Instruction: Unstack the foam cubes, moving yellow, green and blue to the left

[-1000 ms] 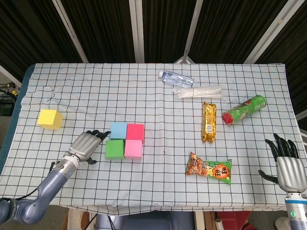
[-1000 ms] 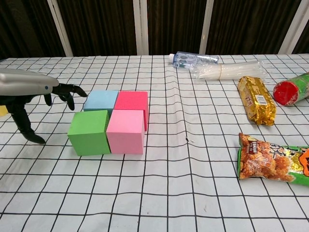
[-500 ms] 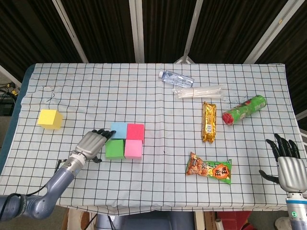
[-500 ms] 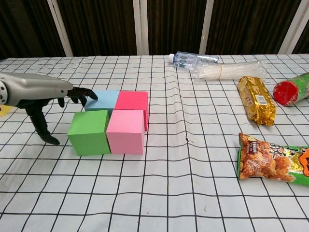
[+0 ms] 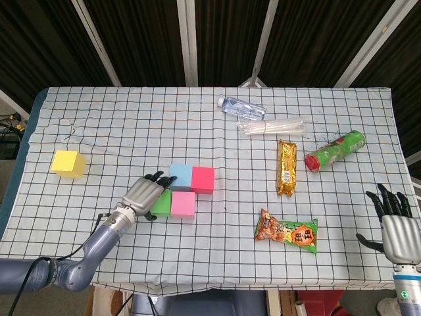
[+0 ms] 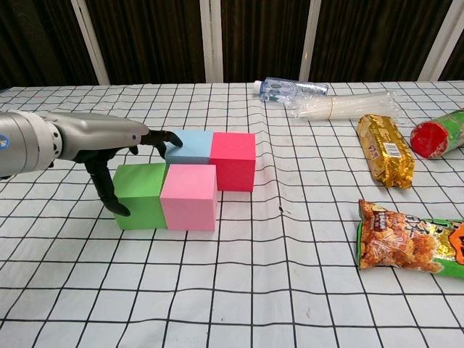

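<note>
Four foam cubes sit together near the table's middle left: blue and red at the back, green and pink in front. A yellow cube lies alone at the far left. My left hand is spread around the green cube's left back corner. In the chest view its fingertips touch the blue cube and its thumb lies at the front face of the green cube. It grips nothing. My right hand hangs open over the table's front right corner.
On the right half lie a snack bag, a gold packet, a green can, a bag of straws and a water bottle. The checked cloth covers the table.
My left hand has moved right against the cubes. The blue and red cubes slid right, out of line with the front pair; the green one shifted slightly right. The right hand stayed put.
</note>
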{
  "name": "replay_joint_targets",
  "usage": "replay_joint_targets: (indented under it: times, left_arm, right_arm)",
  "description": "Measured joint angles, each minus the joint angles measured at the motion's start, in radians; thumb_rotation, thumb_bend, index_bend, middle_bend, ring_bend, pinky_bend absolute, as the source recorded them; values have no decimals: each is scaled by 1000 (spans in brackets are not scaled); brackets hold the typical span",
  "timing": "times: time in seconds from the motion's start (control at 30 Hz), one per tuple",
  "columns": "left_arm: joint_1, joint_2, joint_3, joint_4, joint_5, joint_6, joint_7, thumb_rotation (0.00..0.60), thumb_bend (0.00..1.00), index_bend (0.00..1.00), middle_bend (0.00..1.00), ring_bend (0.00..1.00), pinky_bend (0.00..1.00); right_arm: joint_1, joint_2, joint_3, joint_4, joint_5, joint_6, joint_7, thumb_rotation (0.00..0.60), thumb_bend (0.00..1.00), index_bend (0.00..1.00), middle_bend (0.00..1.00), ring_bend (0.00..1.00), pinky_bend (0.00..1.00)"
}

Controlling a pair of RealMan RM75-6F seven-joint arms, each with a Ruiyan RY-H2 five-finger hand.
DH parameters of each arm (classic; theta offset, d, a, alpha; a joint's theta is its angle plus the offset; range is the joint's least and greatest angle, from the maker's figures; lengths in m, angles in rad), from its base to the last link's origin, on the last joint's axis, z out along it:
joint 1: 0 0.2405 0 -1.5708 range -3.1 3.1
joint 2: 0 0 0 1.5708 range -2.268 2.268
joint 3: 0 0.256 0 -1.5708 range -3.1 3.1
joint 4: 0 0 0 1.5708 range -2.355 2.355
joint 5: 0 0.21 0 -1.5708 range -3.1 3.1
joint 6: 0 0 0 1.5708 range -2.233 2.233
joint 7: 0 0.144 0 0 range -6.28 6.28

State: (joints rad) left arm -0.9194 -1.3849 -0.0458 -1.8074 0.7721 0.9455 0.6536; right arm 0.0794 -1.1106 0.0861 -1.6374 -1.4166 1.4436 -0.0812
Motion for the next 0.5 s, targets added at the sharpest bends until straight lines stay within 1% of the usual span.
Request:
replay_joint_targets:
  times: [0.07,0.17,0.37,0.5]
  left_arm:
    - [-3,0,8,-6,4,2,14,600,0,16,225,205,295]
    - [-6,0,24,-20,8,13,41,600,0,32,312,286,366]
    - [-1,15,42,-48,13,53,66,600,3,60,425,395,466]
    - [8,19,42,-42,24,68,55,600,47,79,460,429,486]
  right_arm:
    - [0,2,1,-1,2,-2,2,600,59,170,23,115,0]
    - [-1,3,0,-1,2,-1,8,600,59,169,23,116,0]
    - [-3,8,1,-1,-3,4,24,600,59,170,23,116,0]
    - [-3,8,-2,-1,-6,2,25,600,59,170,23,116,0]
